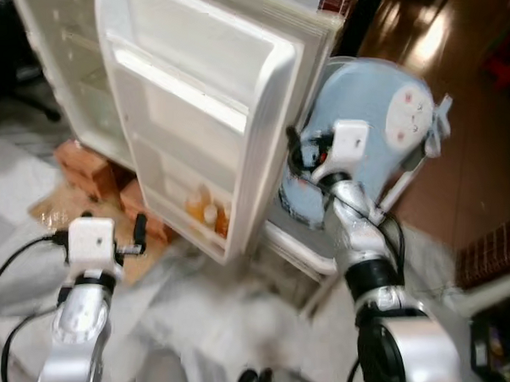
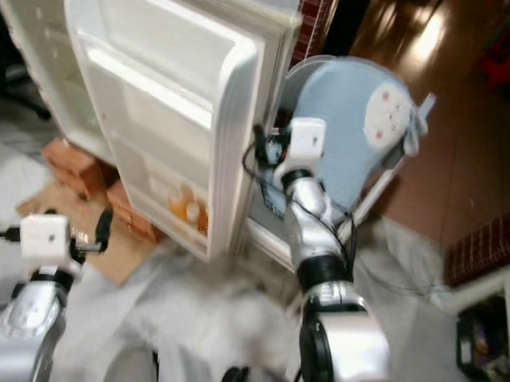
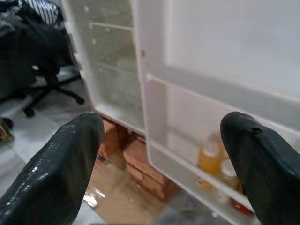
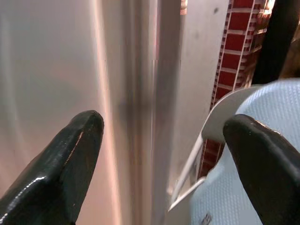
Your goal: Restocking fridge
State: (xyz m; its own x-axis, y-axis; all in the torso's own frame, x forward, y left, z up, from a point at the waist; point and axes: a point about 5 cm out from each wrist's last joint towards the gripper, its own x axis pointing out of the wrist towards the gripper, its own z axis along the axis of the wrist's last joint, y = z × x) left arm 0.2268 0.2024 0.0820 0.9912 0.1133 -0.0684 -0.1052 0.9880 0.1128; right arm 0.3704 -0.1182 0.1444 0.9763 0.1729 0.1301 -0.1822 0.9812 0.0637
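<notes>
Fridge [image 1: 49, 55] is standing open w/ its white door [image 1: 200, 95] swung wide toward the camera, inner side facing us. Door's bottom shelf [image 1: 194, 226] has a couple of orange bottles [image 1: 205, 210] sitting in it; in the left wrist view you can see them better, two orange ones w/ pale caps [image 3: 212, 157] plus something reddish next to them, too blurry to say what. Upper door shelves look bare white. Fridge sits on reddish bricks [image 1: 87, 167] w/ a piece of cardboard [image 1: 59, 208] on the floor in front. Left gripper [image 1: 130, 236] is held low, in front of the door's lower corner, not touching anything; fingers [image 3: 61, 164] spread wide apart, nothing between them, pointing at the door shelf and the fridge interior. Right gripper [image 1: 295, 155] is up at the door's outer edge, right by it, can't tell from the head views if it's actually touching. Its fingers [image 4: 61, 159] are spread too, w/ the door edge running between them, nothing clamped afaict. Behind the right arm there's a light blue chair [image 1: 368, 111] w/ a white frame, just beside the door. Black office chair [image 3: 42, 70] off past the fridge's far side. Whole scene's kinda motion-blurred, floor esp.
</notes>
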